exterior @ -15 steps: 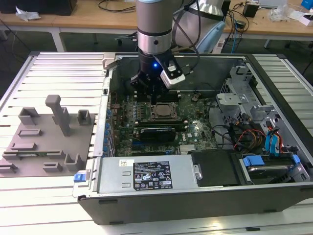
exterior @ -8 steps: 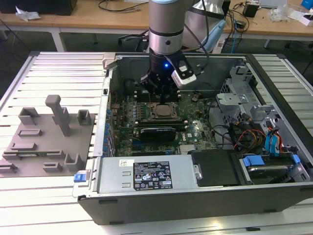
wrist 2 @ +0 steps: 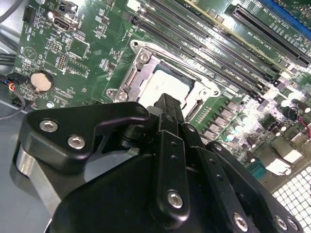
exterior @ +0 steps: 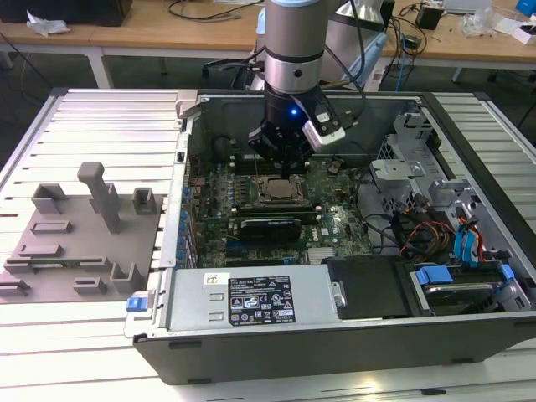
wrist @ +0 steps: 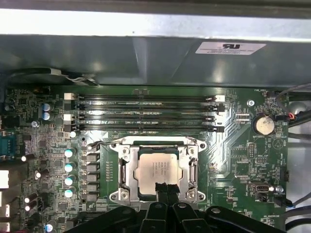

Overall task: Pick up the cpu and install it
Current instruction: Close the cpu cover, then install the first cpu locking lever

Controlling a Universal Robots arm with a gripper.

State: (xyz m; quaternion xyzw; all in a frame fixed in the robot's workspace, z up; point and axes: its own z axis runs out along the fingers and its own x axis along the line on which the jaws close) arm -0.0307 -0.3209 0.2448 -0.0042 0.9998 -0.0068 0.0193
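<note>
While the socket (wrist: 124, 170) carries the cpu (wrist: 158, 167) flat within its metal frame, the gripper (wrist: 163, 187) hovers over one edge of the socket, fingers clenched together on nothing. Judged risk: downward or sideways drift presses the tips onto the cpu, skewing it in the socket and bending contacts beneath.

Cpu (wrist: 156, 170) in socket (wrist: 127, 171) on motherboard (wrist: 233, 145), inside computer case (exterior: 335, 335) on desk (exterior: 84, 335); gripper (wrist: 163, 187) directly over cpu; memory slots (wrist: 146, 111) beside socket; fixture plate (exterior: 75, 251) on desk, to the exterior view's left of case.
</note>
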